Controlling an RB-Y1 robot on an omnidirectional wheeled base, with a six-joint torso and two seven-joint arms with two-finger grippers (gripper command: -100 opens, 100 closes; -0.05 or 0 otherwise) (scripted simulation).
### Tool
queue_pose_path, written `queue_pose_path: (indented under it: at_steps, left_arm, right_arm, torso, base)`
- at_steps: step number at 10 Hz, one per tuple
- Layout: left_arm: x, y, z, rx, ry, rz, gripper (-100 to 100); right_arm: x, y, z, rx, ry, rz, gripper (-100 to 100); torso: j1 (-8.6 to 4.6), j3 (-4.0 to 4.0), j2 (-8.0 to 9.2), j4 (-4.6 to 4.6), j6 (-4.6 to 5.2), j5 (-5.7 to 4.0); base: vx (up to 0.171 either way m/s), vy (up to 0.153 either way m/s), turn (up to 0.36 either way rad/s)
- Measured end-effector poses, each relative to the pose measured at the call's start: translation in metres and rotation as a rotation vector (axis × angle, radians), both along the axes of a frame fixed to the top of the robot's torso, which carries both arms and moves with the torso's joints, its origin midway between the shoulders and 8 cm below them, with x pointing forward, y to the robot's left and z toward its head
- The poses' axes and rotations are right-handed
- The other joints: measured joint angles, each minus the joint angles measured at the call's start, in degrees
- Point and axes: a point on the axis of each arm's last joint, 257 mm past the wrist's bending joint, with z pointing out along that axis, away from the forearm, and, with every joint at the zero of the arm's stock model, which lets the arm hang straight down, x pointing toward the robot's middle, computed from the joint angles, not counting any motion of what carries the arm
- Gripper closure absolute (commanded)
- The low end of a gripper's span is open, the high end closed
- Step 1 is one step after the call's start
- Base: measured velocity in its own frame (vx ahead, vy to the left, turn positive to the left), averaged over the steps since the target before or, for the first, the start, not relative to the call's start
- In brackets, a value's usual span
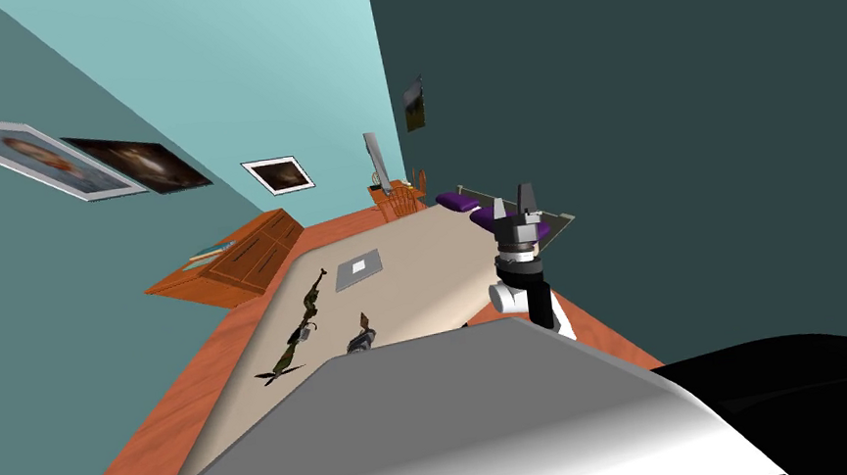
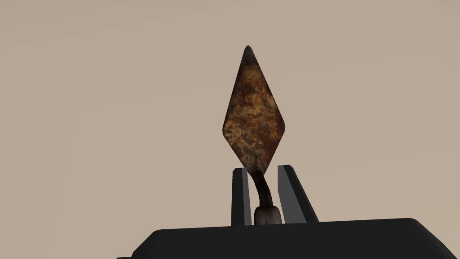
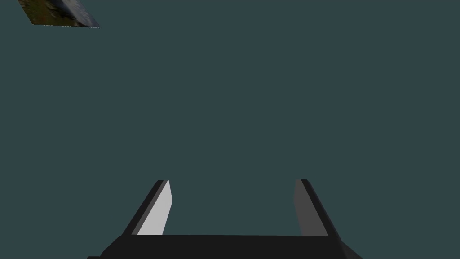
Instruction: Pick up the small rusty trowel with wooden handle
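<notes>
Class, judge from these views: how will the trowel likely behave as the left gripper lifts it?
The trowel is probably stiff: its blade looks like rusted metal. Held by the left gripper at its handle, with the broad blade reaching past the fingers, it may tip or twist. Rough rust likely resists slipping.

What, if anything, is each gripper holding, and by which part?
The left gripper holds the rusty trowel by its handle. The right gripper is open and holds nothing.
</notes>
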Motion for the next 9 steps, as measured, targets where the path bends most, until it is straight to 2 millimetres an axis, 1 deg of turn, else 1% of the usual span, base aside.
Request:
queue_pose_path:
  at_steps: [1,2,3,8,9]
  left_arm:
    - [0.000,0.000,0.000,0.000,0.000,0.000,100]
    - [0.000,0.000,0.000,0.000,0.000,0.000,0]
    - [0.000,0.000,0.000,0.000,0.000,0.000,100]
    - [-0.016,-0.019,0.012,0.001,0.001,0.007,100]
    - [-0.016,-0.020,0.012,0.002,0.001,0.006,0]
  right_arm:
    - [0.000,0.000,0.000,0.000,0.000,0.000,0]
    - [0.000,0.000,0.000,0.000,0.000,0.000,0]
    - [0.000,0.000,0.000,0.000,0.000,0.000,0]
    - [0.000,0.000,0.000,0.000,0.000,0.000,0]
    - [0.000,0.000,0.000,0.000,0.000,0.000,0]
  torso:
    - [0.01,0.00,0.00,0.00,0.00,0.00]
    - [0.01,0.00,0.00,0.00,0.00,0.00]
    - [0.01,0.00,0.00,0.00,0.00,0.00]
    - [0.09,0.03,0.05,0.00,-0.01,0.01]
    - [0.06,0.02,0.02,0.01,0.00,0.00]
  base:
    - [0.000,0.000,0.000]
    - [0.000,0.000,0.000]
    - [-0.005,0.021,-0.016]
    - [-0.006,0.034,-0.008]
    - [0.000,0.000,0.000]
